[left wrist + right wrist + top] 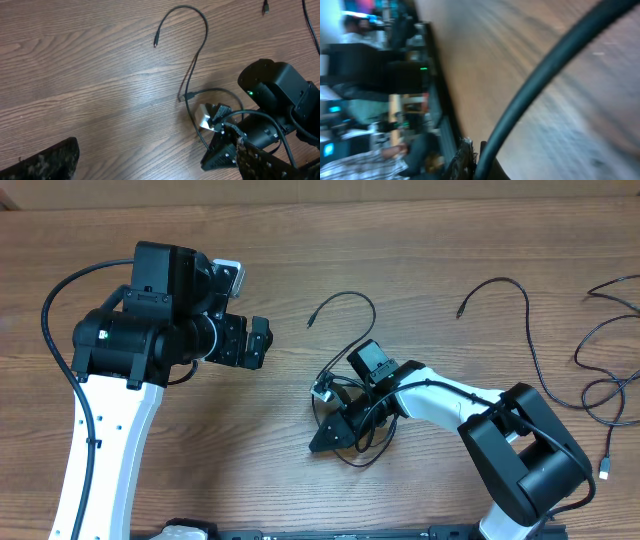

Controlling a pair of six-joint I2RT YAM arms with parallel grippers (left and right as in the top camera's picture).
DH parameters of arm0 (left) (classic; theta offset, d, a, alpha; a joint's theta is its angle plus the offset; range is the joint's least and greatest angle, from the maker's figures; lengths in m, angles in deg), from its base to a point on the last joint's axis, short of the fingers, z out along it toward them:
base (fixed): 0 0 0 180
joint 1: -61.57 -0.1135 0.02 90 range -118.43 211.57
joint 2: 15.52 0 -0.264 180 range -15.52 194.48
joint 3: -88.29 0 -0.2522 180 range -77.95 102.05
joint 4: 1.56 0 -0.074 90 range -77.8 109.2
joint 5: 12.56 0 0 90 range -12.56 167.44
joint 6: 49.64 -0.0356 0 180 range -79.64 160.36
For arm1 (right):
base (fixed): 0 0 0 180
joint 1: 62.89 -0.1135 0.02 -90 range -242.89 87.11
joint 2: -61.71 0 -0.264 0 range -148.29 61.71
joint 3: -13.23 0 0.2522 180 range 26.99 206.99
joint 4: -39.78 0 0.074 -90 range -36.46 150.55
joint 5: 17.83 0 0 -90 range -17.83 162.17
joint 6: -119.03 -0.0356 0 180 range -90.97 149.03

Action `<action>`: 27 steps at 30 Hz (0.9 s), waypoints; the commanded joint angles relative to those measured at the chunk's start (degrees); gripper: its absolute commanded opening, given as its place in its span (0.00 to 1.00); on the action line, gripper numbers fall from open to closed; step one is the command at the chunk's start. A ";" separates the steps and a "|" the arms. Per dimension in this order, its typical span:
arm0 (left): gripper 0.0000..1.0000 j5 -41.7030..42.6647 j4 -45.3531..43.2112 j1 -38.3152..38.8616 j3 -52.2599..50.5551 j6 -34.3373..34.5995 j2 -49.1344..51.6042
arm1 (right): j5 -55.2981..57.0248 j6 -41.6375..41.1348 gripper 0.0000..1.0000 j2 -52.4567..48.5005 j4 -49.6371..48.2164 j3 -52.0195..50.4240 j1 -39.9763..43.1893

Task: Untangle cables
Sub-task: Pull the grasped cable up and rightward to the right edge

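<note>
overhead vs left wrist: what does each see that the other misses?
Overhead only: the left end effector, open and apart from the cords, plus loose cables on the table's right side. Left wrist only: a blurred edge of its own finger. Both: the right end effector down in the cable bunch, its silver camera, and the hooked cable.

Left arm: elbow raised, left hand [258,342] pointing inward, jaws wide open. Right arm: extended inward, right hand [328,438] lowered, jaws closed.
</note>
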 commanded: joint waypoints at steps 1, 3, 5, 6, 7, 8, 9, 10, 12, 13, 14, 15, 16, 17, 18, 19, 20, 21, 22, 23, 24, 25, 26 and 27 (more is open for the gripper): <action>1.00 -0.52 -0.07 0.11 0.15 0.57 0.20 | -9.75 -2.34 0.04 1.14 0.92 5.51 1.55; 1.00 -0.52 -0.07 0.11 0.15 0.57 0.20 | -9.27 -3.41 0.04 2.56 2.84 9.57 2.75; 0.99 -0.52 -0.07 0.11 0.15 0.57 0.20 | -6.67 -4.04 0.04 4.74 5.84 15.98 4.35; 1.00 -0.52 -0.07 0.11 0.15 0.57 0.20 | -3.56 -5.88 0.04 5.95 7.37 19.85 5.18; 1.00 -0.52 -0.04 0.11 0.15 0.57 0.20 | -0.92 -7.23 0.04 6.93 8.61 23.32 5.90; 1.00 -0.52 -0.07 0.11 0.15 0.57 0.20 | 0.44 -7.80 0.04 7.45 9.14 25.22 6.29; 1.00 -0.52 -0.07 0.11 0.15 0.57 0.20 | 3.56 -8.79 0.04 8.66 10.54 29.86 7.32; 1.00 -0.52 -0.07 0.11 0.15 0.57 0.20 | 5.29 -9.38 0.04 9.20 11.21 32.37 7.96; 1.00 -0.52 -0.07 0.11 0.15 0.57 0.20 | 11.17 -10.91 0.04 10.67 12.68 39.76 10.03; 1.00 -0.52 -0.07 0.11 0.15 0.57 0.20 | 13.94 -11.34 0.04 11.17 13.18 42.84 11.02; 1.00 -0.52 -0.07 0.11 0.15 0.57 0.20 | 17.59 -12.41 0.04 11.69 13.42 46.53 12.31; 1.00 -0.52 -0.07 0.11 0.15 0.57 0.20 | 22.77 -13.57 0.04 12.41 13.51 51.74 14.32; 1.00 -0.52 -0.07 0.11 0.15 0.57 0.20 | 23.78 -13.62 0.04 12.55 13.46 52.78 14.78; 1.00 -0.52 -0.07 0.11 0.15 0.57 0.20 | 28.15 -13.60 0.04 13.11 13.25 57.46 16.92; 1.00 -0.52 -0.07 0.11 0.15 0.57 0.20 | 31.28 -13.60 0.04 13.42 13.05 60.72 18.58; 1.00 -0.52 -0.07 0.11 0.15 0.57 0.20 | 33.38 -13.60 0.04 13.55 12.83 63.08 20.00; 1.00 -0.52 -0.07 0.11 0.15 0.57 0.20 | 36.04 -13.60 0.04 13.77 12.44 66.27 21.92; 1.00 -0.52 -0.07 0.11 0.15 0.57 0.20 | 37.97 -13.60 0.04 13.79 12.17 68.63 23.47; 1.00 -0.52 -0.04 0.11 0.15 0.57 0.20 | 40.00 -13.60 0.04 13.79 11.96 71.04 25.14; 1.00 -0.52 -0.07 0.11 0.15 0.57 0.20 | 43.06 -13.60 0.04 13.79 11.65 74.51 27.82; 1.00 -0.52 -0.07 0.11 0.15 0.57 0.20 | 44.81 -13.60 0.04 13.79 11.47 76.39 29.62; 0.99 -0.52 -0.07 0.11 0.15 0.57 0.20 | 45.92 -13.60 0.04 13.79 11.37 77.75 31.04; 1.00 -0.52 -0.07 0.11 0.15 0.57 0.20 | 47.08 -13.57 0.04 13.79 11.32 79.43 32.92; 0.99 -0.52 -0.07 0.11 0.15 0.57 0.20 | 48.33 -13.57 0.04 13.79 11.15 80.83 35.10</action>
